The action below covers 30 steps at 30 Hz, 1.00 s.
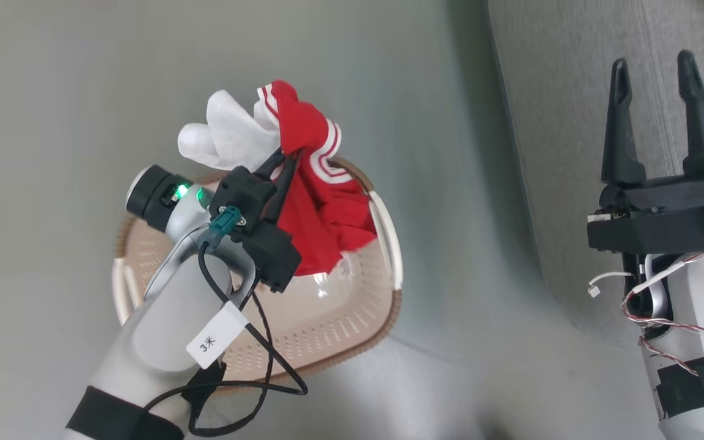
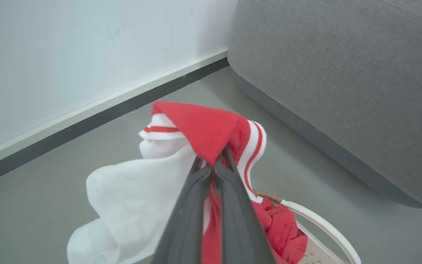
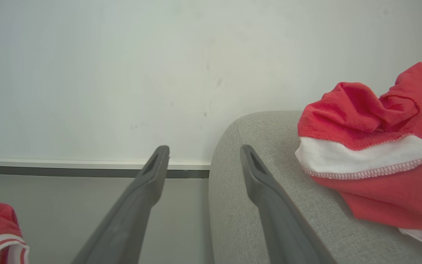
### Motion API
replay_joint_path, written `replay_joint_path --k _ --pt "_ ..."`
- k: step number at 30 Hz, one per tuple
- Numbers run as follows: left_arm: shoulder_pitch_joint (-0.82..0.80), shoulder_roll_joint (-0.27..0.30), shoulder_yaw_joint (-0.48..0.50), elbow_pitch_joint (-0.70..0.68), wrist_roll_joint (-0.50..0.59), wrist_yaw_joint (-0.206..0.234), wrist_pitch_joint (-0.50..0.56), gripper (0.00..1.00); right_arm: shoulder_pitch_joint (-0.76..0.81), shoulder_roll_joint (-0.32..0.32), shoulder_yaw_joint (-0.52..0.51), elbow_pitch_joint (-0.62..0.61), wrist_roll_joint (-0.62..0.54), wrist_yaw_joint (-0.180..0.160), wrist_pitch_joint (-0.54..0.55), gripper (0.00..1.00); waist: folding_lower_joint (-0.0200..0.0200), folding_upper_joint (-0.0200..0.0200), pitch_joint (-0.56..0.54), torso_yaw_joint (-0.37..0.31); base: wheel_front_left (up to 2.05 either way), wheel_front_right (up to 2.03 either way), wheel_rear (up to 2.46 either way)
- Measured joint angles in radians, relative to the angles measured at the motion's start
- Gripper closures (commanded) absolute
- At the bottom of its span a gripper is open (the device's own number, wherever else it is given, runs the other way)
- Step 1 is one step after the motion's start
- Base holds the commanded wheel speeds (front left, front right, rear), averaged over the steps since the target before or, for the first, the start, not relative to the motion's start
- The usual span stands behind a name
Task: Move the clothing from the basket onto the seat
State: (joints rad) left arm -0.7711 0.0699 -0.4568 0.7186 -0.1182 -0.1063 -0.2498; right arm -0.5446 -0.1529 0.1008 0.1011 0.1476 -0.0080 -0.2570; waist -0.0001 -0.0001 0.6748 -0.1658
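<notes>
Clothing (image 1: pixel 321 208) hangs pinched in left end effector (image 1: pixel 286 157).

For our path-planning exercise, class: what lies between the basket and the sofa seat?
Nothing. In the head view, the strip of grey floor between the basket and the seat is bare.

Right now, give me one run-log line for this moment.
left gripper: shut on red-and-white sports garment, held over cream perforated plastic basket | right gripper: open, empty, by grey fabric seat | second red garment: on seat
</notes>
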Motion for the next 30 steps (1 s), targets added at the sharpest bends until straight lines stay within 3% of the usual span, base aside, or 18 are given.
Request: replay_joint_path --k 15,30 --pt "-0.026 0.0 0.004 -0.086 -0.066 -0.017 0.0 1.0 0.002 0.012 0.004 0.169 0.009 0.035 0.0 0.0 -0.0001 -0.0001 -0.229 0.082 0.0 0.0 0.0" --pt "-0.019 0.024 -0.041 -0.053 -0.146 -0.025 0.0 1.0 0.057 0.038 0.053 0.324 0.012 0.072 0.0 0.0 0.0 0.0 -0.475 0.082 0.0 0.0 0.0"
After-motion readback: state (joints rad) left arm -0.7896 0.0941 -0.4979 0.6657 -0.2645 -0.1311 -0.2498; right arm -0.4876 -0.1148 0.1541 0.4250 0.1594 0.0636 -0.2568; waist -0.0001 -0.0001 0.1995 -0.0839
